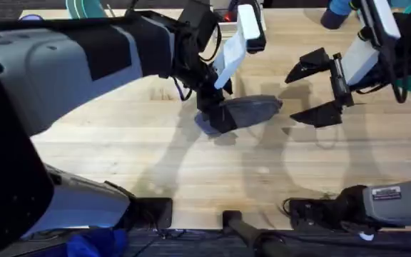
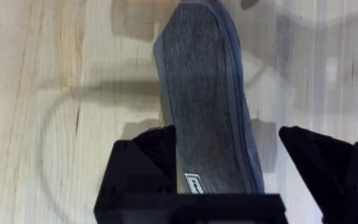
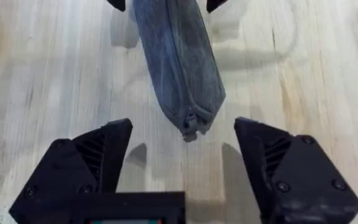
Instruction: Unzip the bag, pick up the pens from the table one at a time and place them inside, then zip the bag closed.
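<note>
The bag (image 1: 247,112) lies on the desk (image 1: 191,171), long axis running across the overhead view between the two grippers. The right wrist view shows its zipper pull (image 3: 191,127) at the end toward the right gripper (image 3: 185,158), jaws spread wide and clear of it. The left wrist view shows a label (image 2: 194,183) (unreadable) at the opposite end, where the left gripper (image 2: 229,168) straddles the bag with jaws open.
</note>
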